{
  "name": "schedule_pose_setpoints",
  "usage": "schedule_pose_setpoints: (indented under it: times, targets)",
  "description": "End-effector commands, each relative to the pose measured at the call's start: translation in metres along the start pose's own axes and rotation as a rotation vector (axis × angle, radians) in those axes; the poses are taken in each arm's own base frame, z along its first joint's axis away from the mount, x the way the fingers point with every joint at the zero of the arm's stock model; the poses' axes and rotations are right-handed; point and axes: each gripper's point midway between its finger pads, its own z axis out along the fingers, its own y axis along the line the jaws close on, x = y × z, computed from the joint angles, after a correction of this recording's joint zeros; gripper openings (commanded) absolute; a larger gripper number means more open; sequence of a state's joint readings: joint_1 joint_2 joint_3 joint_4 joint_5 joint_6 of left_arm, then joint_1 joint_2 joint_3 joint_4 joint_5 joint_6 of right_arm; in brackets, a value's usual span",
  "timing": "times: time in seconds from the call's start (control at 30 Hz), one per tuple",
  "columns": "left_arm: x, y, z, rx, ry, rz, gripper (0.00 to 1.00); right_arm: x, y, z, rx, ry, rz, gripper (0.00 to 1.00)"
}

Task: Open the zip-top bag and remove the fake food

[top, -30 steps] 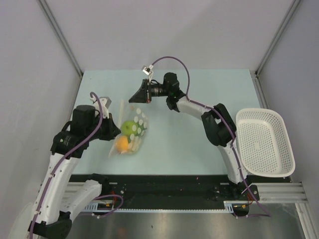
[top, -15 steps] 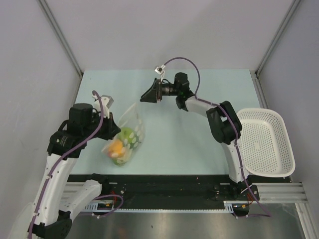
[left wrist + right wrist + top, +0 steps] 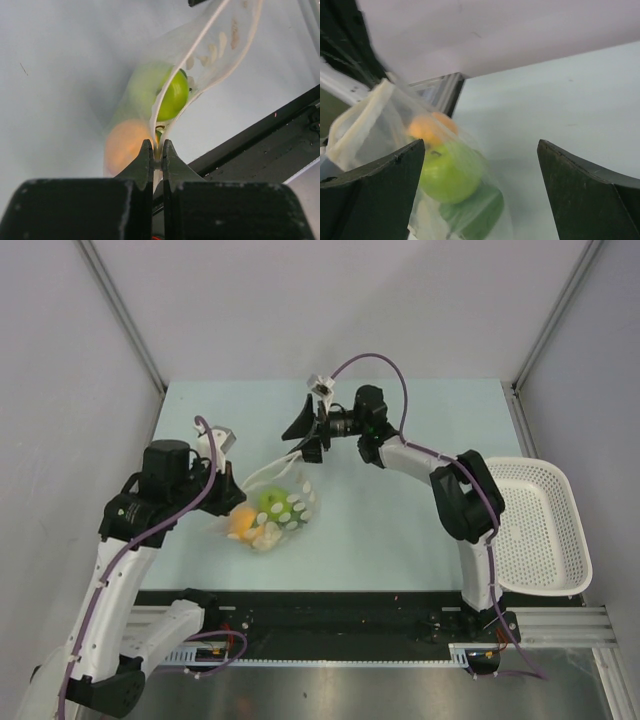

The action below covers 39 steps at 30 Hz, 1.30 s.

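Note:
The zip-top bag (image 3: 287, 502) hangs low over the table, left of centre, with the fake food inside. My left gripper (image 3: 228, 483) is shut on the bag's white rim (image 3: 156, 150). From that pinch the rim's two strips spread apart. A light green fruit (image 3: 173, 95) and an orange fruit (image 3: 125, 147) show through the plastic. My right gripper (image 3: 303, 437) stands open just behind the bag, holding nothing. In the right wrist view the bag (image 3: 395, 130) lies between and below the fingers (image 3: 375, 195), showing the orange (image 3: 427, 127), light green (image 3: 451, 172) and dark green (image 3: 476, 215) fruits.
A white mesh basket (image 3: 560, 540) sits at the table's right edge, beside the right arm's base. The black rail (image 3: 330, 605) runs along the near edge, close under the bag. Grey walls enclose the table at the back and sides.
My right gripper has opened wide, let go of the bag and shifted slightly right. My left gripper stayed shut on the rim while the bag swung and settled a little further right.

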State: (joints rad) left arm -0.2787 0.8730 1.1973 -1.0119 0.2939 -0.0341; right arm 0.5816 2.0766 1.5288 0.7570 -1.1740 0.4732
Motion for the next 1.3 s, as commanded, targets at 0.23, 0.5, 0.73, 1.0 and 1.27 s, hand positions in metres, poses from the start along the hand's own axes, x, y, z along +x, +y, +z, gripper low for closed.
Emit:
schedule_pose_setpoints:
  times: [0.23,0.5,0.73,1.0,1.27]
  targets:
    - [-0.018,-0.007,0.005,0.041,-0.045,-0.001,0.00,-0.010,-0.036,-0.063,0.319,0.079,-0.119,1.00]
    - [-0.015,-0.009,0.008,0.062,-0.029,-0.003,0.00,0.005,0.005,-0.019,0.021,0.069,-0.134,1.00]
    - [-0.013,-0.011,0.010,0.074,-0.024,-0.009,0.00,0.008,0.031,0.012,-0.080,0.060,-0.172,1.00]
    - [-0.009,-0.010,0.009,0.061,-0.014,-0.031,0.00,0.005,0.043,0.019,-0.177,0.023,-0.108,0.35]
    - [0.008,-0.010,0.002,0.033,0.054,-0.120,0.00,-0.009,0.015,0.022,-0.098,-0.050,-0.057,0.00]
